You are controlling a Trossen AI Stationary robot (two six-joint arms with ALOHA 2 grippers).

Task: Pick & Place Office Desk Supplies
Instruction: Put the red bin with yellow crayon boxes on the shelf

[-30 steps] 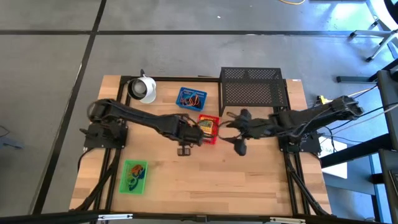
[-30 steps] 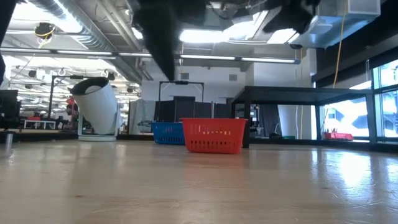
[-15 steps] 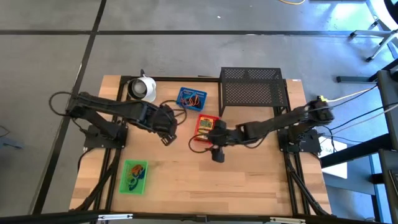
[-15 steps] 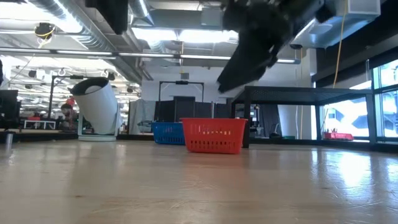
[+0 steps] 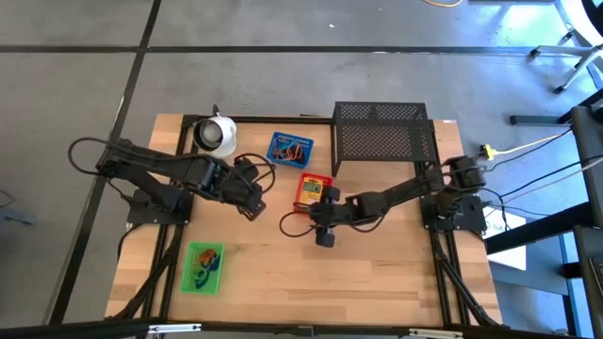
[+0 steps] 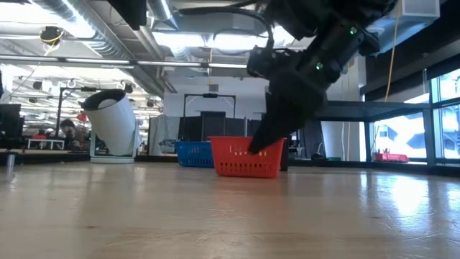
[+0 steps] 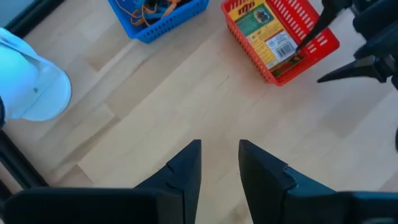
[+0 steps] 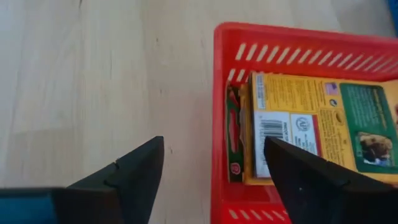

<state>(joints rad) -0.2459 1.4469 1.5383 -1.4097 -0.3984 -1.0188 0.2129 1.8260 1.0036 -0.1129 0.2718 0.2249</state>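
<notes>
The left end effector (image 5: 252,198) hovers over bare bench (image 5: 377,273), fingers a little apart and empty; the blue tray (image 5: 289,149) and the white cup (image 5: 216,135) lie beyond it. To its right, the right end effector (image 5: 311,212) stands wide apart at the near wall of the red tray (image 5: 315,191), which holds the yellow box (image 8: 305,127). I judge it should close on the tray's near wall, one finger inside and one outside

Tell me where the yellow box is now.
The yellow box lies inside the red tray near the table's middle in the high view, just beside the right gripper.
</notes>
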